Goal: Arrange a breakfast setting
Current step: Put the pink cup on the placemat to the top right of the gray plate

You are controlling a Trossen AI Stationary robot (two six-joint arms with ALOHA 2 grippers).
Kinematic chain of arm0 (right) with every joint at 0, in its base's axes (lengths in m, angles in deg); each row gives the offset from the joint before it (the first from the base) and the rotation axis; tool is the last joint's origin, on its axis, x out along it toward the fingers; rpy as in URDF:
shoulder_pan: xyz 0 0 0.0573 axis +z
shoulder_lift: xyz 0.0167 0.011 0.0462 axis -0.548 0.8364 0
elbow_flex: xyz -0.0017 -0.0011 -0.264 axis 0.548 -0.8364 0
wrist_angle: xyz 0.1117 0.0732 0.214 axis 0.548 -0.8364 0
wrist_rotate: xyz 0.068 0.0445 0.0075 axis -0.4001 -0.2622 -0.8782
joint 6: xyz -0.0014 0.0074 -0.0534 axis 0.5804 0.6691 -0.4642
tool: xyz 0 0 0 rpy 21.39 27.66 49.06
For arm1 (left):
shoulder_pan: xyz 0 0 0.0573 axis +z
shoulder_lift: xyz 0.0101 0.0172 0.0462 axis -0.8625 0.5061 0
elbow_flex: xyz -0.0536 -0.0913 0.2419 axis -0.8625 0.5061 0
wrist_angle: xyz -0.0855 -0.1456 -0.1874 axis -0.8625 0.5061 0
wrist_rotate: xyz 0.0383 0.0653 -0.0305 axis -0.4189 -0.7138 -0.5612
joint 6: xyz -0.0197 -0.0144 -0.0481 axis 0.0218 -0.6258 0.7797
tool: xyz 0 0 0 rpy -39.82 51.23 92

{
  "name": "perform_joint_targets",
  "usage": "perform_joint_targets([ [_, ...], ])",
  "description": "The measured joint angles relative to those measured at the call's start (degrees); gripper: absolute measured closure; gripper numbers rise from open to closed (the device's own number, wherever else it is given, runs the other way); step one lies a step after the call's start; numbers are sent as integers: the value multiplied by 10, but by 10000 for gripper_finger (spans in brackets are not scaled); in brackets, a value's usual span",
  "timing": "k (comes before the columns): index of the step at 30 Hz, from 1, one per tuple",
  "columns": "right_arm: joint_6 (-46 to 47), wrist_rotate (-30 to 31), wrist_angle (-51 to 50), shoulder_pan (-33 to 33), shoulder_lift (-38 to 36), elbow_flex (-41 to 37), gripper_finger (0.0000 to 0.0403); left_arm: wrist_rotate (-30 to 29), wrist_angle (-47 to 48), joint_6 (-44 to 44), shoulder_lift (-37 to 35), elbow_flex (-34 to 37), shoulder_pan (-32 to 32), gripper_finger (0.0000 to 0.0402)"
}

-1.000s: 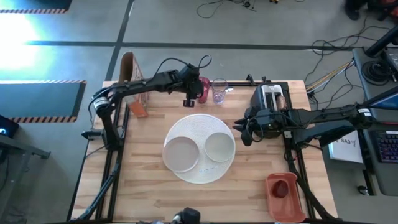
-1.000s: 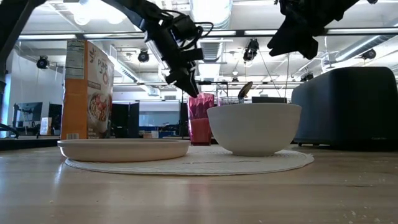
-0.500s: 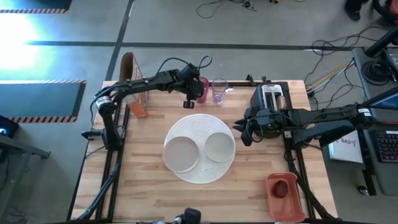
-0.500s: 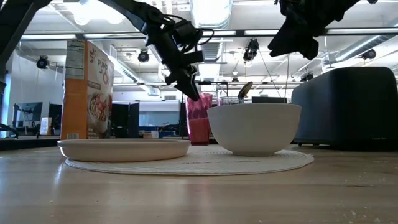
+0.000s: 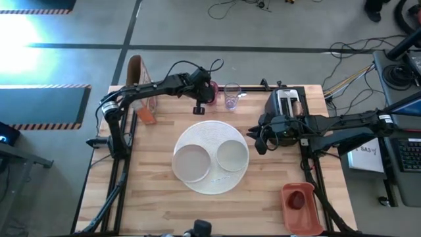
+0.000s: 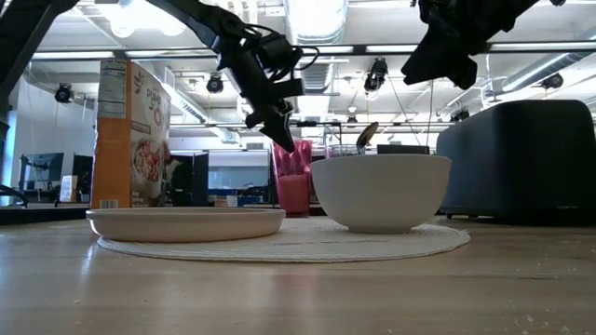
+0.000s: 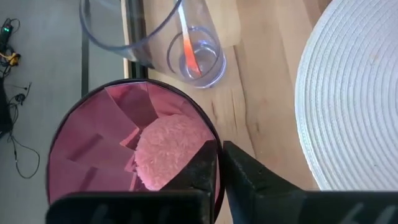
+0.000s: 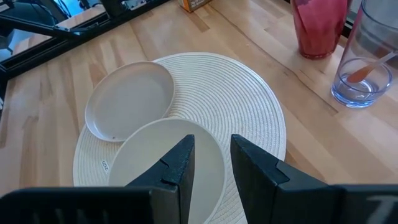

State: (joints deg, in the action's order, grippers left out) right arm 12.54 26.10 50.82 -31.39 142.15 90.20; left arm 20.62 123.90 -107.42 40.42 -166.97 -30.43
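A pink cup [image 7: 134, 149] stands at the table's far side beside a clear purplish glass [image 7: 186, 37] that holds a spoon [image 7: 189, 53]. My left gripper [image 7: 219, 146] is shut on the cup's rim and shows above the cup [image 6: 291, 177] in the low view. A small white plate [image 5: 193, 162] and a white bowl [image 5: 231, 155] rest on the large round white placemat [image 5: 209, 135], which looks woven. My right gripper [image 8: 211, 140] hangs open above the table to the right of the bowl [image 8: 168, 165], with nothing between its fingers. My left gripper pinches the cup's rim [image 7: 214, 144] on the side toward the large placemat. One finger [image 7: 199, 171] is inside the cup and the other [image 7: 249, 177] outside. The fingers come slanting down from above. The cup's base is on the table.
A cereal box [image 6: 130, 135] stands at the far left, a dark toaster [image 5: 287, 105] at the far right. A red tray [image 5: 309, 217] with a small red fruit [image 5: 299, 201] lies at the near right corner. Bare wood lies to the left of the large placemat.
My left gripper has shut on the pink cup's rim. In the low view the cup has shifted a little toward the table's left edge.
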Motion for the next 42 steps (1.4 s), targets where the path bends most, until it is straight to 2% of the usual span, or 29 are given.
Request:
perform_joint_targets([
  [5,1,0,0,0,0,0,308,1,33,17,-7,-1,-1,400],
  [12,1,0,0,0,0,0,316,72,168,81,-9,-71,-15,400],
  [18,1,0,0,0,0,0,314,73,222,103,-20,-112,-58,401],
  [28,0,0,-3,0,0,0,321,71,244,136,-29,-89,-148,401],
  [37,0,0,-6,0,0,0,321,69,235,165,-30,-67,-173,401],
  [42,-1,0,-5,0,0,-1,321,40,208,165,-30,-46,-181,401],
])
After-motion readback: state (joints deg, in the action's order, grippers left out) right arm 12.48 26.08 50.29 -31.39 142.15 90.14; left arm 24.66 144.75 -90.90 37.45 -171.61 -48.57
